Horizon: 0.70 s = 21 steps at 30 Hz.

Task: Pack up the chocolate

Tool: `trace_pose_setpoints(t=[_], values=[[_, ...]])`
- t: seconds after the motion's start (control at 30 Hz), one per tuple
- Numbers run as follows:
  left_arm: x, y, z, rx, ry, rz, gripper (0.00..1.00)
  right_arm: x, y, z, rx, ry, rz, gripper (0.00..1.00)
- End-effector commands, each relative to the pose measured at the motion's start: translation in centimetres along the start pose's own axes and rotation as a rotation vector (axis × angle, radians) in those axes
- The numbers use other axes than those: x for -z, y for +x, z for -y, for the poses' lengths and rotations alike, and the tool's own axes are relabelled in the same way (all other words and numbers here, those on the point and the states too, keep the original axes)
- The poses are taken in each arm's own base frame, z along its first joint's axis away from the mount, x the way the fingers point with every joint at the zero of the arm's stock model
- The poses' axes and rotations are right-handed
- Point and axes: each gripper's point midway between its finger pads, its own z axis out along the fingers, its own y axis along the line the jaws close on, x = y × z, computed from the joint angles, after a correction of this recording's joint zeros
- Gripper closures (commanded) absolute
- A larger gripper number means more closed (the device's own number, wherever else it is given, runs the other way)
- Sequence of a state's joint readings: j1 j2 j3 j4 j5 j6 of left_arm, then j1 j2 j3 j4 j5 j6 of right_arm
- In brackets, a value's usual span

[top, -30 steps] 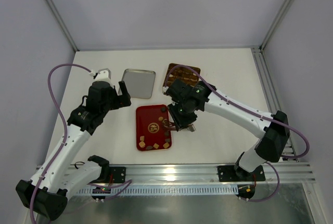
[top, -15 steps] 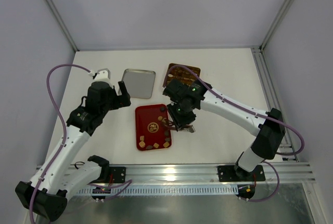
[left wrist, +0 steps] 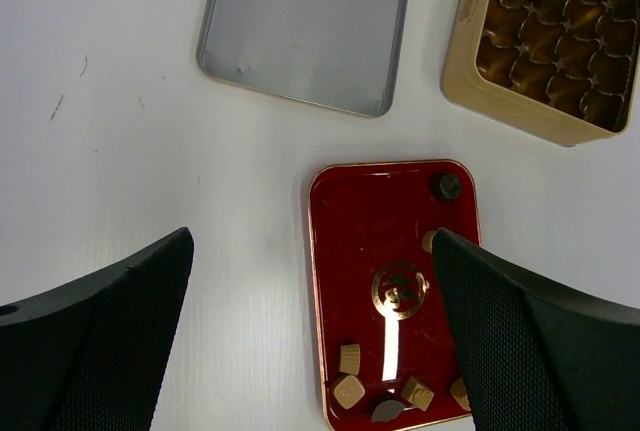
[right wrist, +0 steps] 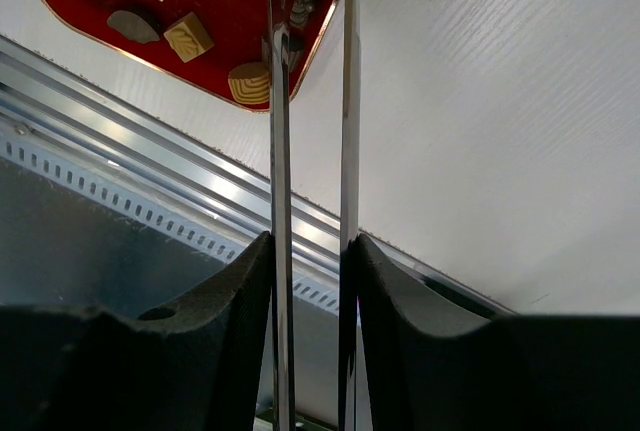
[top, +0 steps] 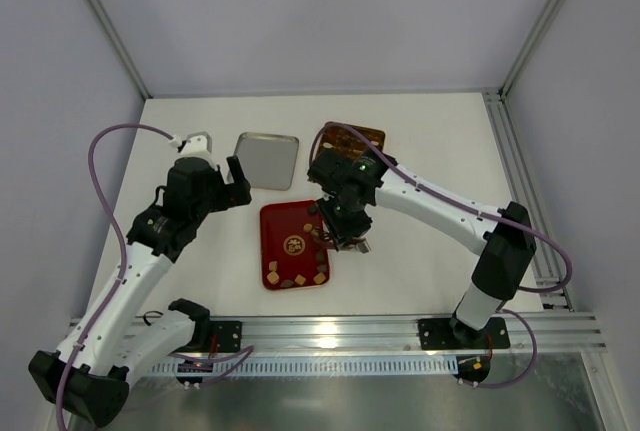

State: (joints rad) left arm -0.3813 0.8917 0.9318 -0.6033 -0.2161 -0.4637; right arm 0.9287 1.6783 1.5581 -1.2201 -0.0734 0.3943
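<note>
Several chocolate pieces lie on the red tray: tan cubes and a dark lump in the left wrist view, and a tan cube and a grey-brown piece in the right wrist view. My right gripper is shut on metal tongs. Their tips reach over the tray's right edge, and I cannot tell whether they hold a piece. My left gripper is open and empty, above the table by the tray's left side.
The square gold tin with grid compartments stands behind the tray, partly hidden by my right arm. Its silver lid lies upside down to the left. The metal rail runs along the near table edge.
My right arm has shifted a little left and back with the tongs, over the tray's right side. The left arm has not moved.
</note>
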Motion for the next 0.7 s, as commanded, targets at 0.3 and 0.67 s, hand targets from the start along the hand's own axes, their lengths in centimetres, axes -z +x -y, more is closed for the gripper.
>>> trace_pose_setpoints(t=[0.3,0.67], values=[[0.9,-1.7,0.4,0.017,0.021,0.059,0.0,0.3,-0.6,-1.7,0.031,-0.067,-0.017,0.61],[0.9,-1.7,0.4,0.015,0.02,0.058,0.0,0.6,-0.8,-2.3,0.045,-0.101,-0.006,0.65]])
